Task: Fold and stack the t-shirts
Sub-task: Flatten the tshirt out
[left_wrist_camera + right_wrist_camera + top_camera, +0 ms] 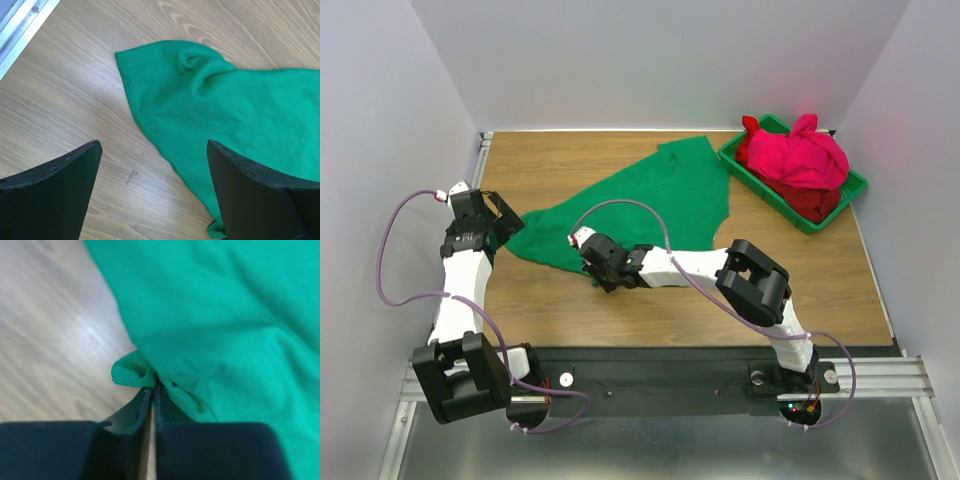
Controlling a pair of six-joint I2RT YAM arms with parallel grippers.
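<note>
The green t-shirt (650, 200) lies spread and rumpled on the wooden table, from the left middle to the back centre. My right gripper (588, 246) is shut on its near edge; in the right wrist view the jaws pinch a small fold of the green t-shirt (131, 371). My left gripper (505, 222) is open and empty, well above the shirt's left corner, which shows in the left wrist view (165, 85) between and beyond the fingers (250, 190). The pink t-shirt (805, 158) lies bunched over the red t-shirt (815, 200) in the bin.
A green plastic bin (735, 160) stands at the back right and holds the pink and red shirts. White walls close in the table on three sides. A metal rail (20, 25) runs along the table's left edge. Bare wood (820, 280) lies at the front right.
</note>
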